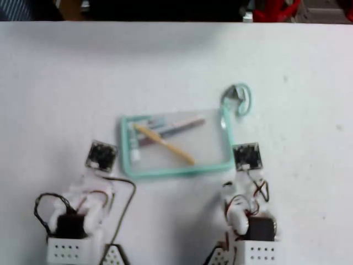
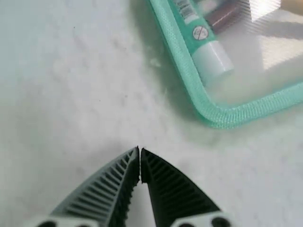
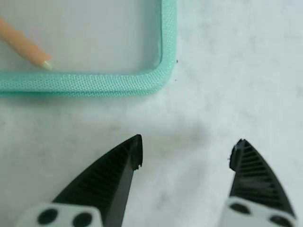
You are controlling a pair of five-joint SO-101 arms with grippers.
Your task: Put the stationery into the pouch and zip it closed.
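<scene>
Pouch [image 1: 176, 172] (one, teal-rimmed) holds an orange pencil [image 1: 165, 144], a glue stick [image 2: 203, 45] and at least one other item.

High view looks down over the table [image 1: 66, 72]; wrist views sit close above it — all share the pouch [image 1: 165, 173].

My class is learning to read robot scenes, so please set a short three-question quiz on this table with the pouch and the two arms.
1. True or false: the left gripper is wide open.
2. Fill in the missing word: the right gripper is ____ and holds nothing.
3. Relative to the pouch, the orange pencil lies: A) outside it, B) within its teal rim, C) in the right gripper.

Key: 1 false (its fingertips meet); 2 open; 3 B.
</scene>
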